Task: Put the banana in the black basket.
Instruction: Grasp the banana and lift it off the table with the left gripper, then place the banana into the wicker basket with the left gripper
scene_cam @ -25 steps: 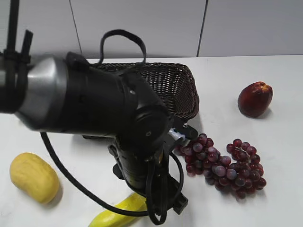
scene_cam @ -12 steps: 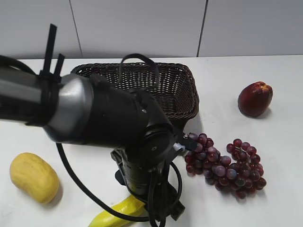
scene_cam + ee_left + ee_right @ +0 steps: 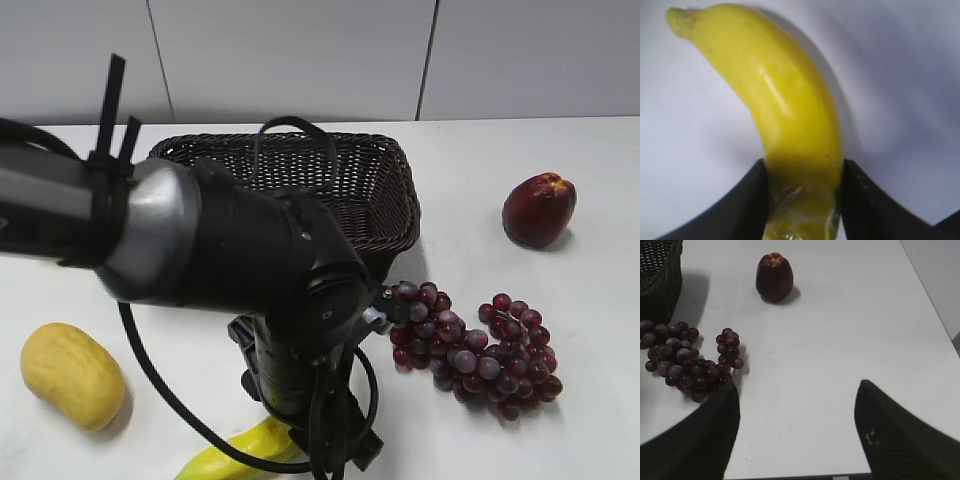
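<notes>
Left gripper [image 3: 802,200] clamps the banana [image 3: 785,115] on the table [image 3: 900,75] near the basket [image 3: 370,190]; right gripper [image 3: 797,432] gapes empty

The basket [image 3: 385,190] sits behind the grapes [image 3: 470,350], with the banana [image 3: 235,455] in front and the mango [image 3: 70,375] at left.

My banana [image 3: 790,115], glossy yellow with a greenish tip, lies curved on the tabletop in front of the black basket [image 3: 385,190]. That basket, dark woven wicker with flared sides, sits upright behind it.
</notes>
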Robot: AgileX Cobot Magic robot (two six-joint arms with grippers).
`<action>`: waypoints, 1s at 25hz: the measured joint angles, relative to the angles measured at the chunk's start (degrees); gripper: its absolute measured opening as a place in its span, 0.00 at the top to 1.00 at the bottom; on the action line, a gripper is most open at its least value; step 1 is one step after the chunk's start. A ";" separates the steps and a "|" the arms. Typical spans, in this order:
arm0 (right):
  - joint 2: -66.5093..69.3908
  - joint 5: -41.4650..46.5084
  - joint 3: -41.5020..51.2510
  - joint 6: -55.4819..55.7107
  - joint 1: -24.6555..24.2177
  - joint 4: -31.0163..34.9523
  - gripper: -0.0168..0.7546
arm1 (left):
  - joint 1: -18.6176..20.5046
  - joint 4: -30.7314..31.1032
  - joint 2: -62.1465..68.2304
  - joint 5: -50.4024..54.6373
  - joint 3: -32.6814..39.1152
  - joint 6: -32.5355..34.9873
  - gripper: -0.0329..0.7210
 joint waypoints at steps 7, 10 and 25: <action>0.00 0.02 0.00 0.00 0.00 0.00 0.24 | 0.00 -0.43 -0.44 10.98 -4.66 0.00 0.40; 0.00 0.02 0.00 0.00 0.00 0.00 0.24 | 0.00 -2.47 -2.51 15.73 -8.27 0.28 0.40; 0.00 0.03 0.00 0.00 0.00 0.00 0.24 | 2.22 15.16 -7.27 15.26 -31.34 1.69 0.40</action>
